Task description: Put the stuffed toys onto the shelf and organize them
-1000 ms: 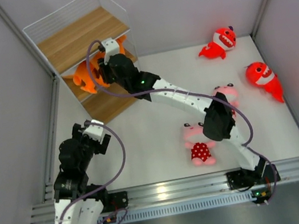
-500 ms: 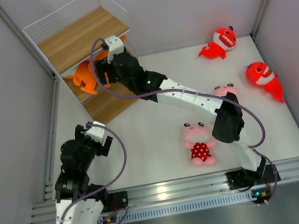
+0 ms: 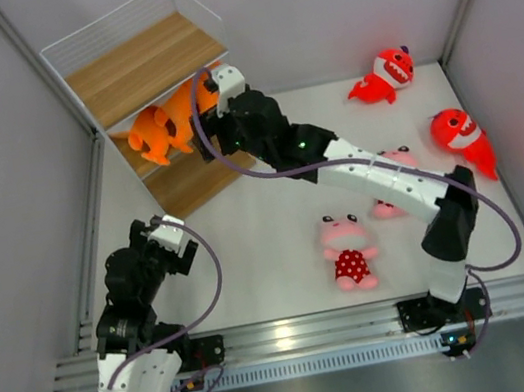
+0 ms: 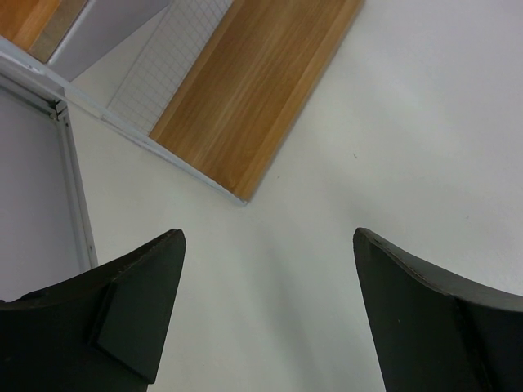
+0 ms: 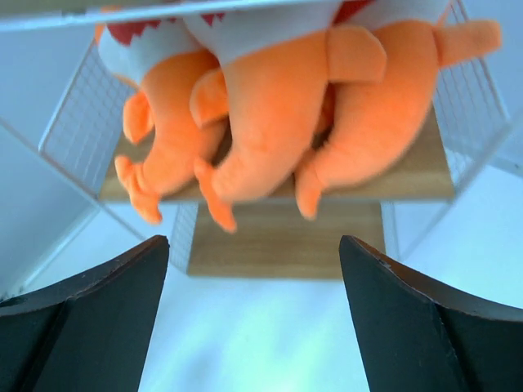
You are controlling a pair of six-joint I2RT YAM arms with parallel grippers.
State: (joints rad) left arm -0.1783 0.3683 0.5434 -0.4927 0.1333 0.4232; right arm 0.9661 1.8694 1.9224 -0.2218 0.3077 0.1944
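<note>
The left gripper point(image 3: 169, 235) hovers over the bare white counter point(image 3: 251, 249) near the lowest board of the shelf point(image 3: 133, 66), jaws spread and empty; the shelf stands in the far left corner, three light wooden boards in a white wire frame; orange sharks point(image 3: 160, 125) lie pressed together on its middle board, fins and tails overhanging the front edge; the right gripper point(image 3: 210, 129) sits just in front of them, released and apart from them; a pink animal point(image 3: 347, 247) in a red polka-dot dress lies on the counter; a second pink animal point(image 3: 386, 207) shows partly behind the right arm; two red sharks point(image 3: 385, 73) with white toothy mouths lie far right.
</note>
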